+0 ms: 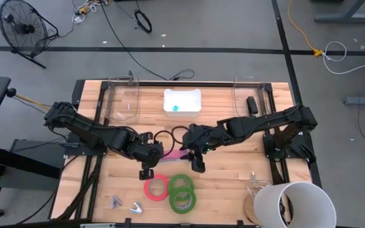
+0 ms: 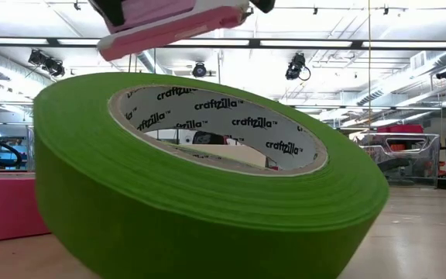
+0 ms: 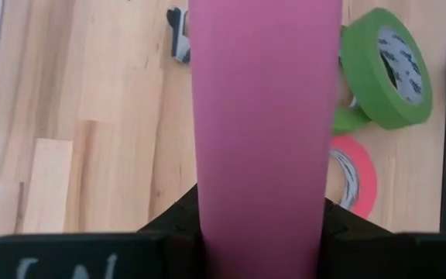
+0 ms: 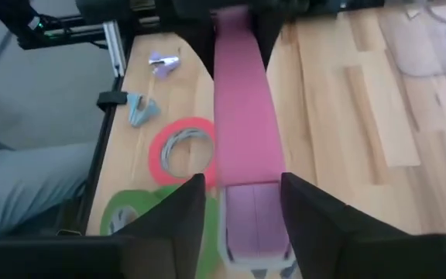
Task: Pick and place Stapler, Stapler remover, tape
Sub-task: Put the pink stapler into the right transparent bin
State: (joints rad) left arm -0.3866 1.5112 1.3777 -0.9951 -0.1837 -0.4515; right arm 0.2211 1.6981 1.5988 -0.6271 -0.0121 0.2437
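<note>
A pink stapler (image 1: 175,154) hangs above the table's middle between my two grippers. My left gripper (image 1: 152,154) is shut on its left end. My right gripper (image 4: 242,180) is open, with one finger on each side of the stapler's right end (image 4: 252,221). I cannot tell whether they touch it. Below and nearer lie a red-pink tape roll (image 1: 156,187) and two green rolls (image 1: 181,183) (image 1: 182,200), one green roll leaning on the other. Two stapler removers (image 1: 117,201) (image 1: 136,206) lie near the front left edge. My left gripper pinches the stapler's end (image 3: 258,221) between its two fingers. It comes from the table's left and slants downward. The stapler sticks out sideways from the fingers, lifted clear of the table, above the tape rolls.
Two clear bins (image 1: 122,101) (image 1: 249,95) and a white tray (image 1: 182,109) stand along the far edge. A white bucket (image 1: 296,206) stands at the near right corner. In the low view, a green roll (image 2: 207,194) fills the foreground.
</note>
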